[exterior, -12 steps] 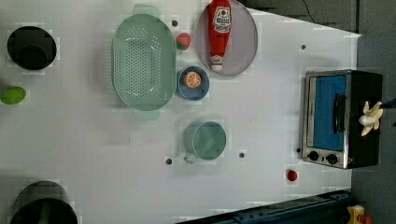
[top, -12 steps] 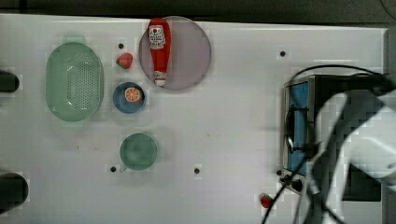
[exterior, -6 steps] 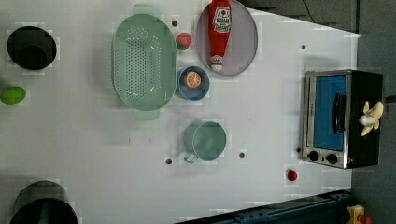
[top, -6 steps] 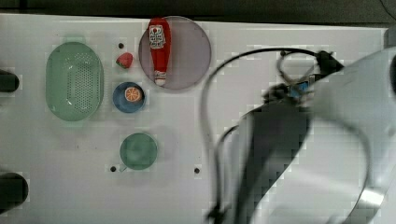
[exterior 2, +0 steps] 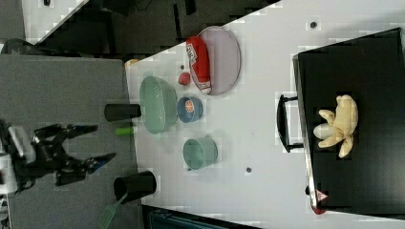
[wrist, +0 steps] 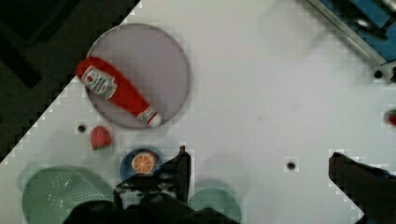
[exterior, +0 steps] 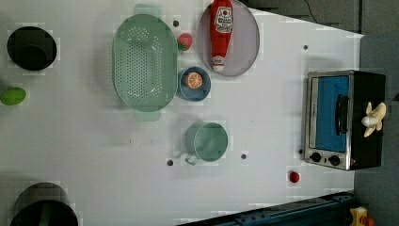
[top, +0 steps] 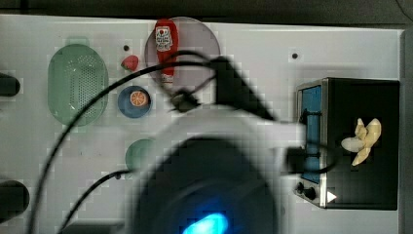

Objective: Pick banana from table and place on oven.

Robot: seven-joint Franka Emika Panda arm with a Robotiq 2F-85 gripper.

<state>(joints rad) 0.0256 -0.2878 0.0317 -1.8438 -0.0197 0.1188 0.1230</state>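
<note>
The pale banana lies on the flat black top of the oven, its peel flaps splayed; the same banana shows in the left and right views. The oven stands at the right end of the white table in the left view. My gripper is open and empty, far from the oven, high over the middle of the table. In the wrist view the gripper hangs high above the table with its fingers wide apart. My arm blurs across the top view's middle.
A grey plate carries a ketchup bottle. Beside it are a green colander, a blue bowl with an orange slice, a strawberry and a green cup. Black cups stand at the left view's left edge.
In the top view my arm has swung from over the oven at the right to the middle, uncovering the banana on the oven. The banana has not moved. The gripper stays open.
</note>
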